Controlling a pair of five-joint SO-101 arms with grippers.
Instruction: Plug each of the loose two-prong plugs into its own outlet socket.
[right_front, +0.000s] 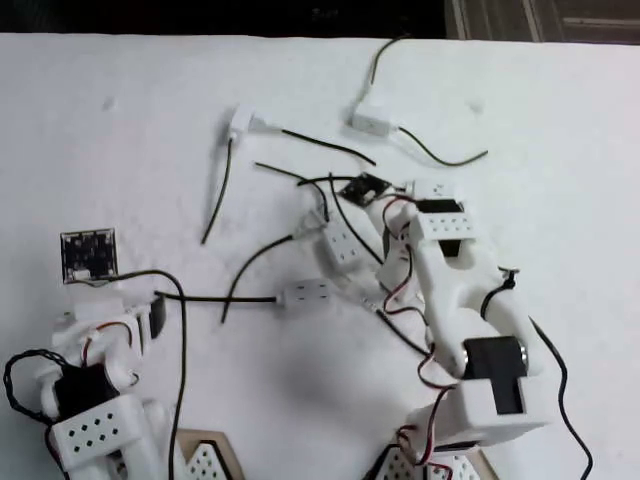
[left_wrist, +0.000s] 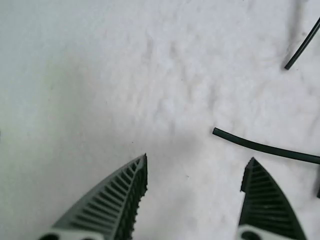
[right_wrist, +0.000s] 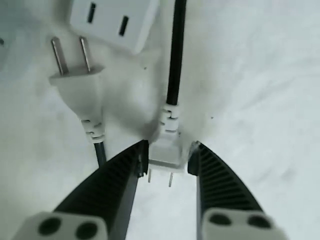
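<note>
Pinching one plug (right_wrist: 164, 155) of two, right end effector (right_wrist: 169, 144) clamps; left end effector (left_wrist: 198, 158) gapes.

White arms (right_front: 450, 290) carry black motors (right_front: 492, 360), red wires (right_front: 403, 288), and dark ribbed fingers (left_wrist: 120, 195).

The outlet socket (right_wrist: 112, 22) is partly cut off by the view's edge.

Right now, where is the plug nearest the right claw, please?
The plug sits between the fingertips of the right claw in the right wrist view, beside a second plug facing a socket.
</note>
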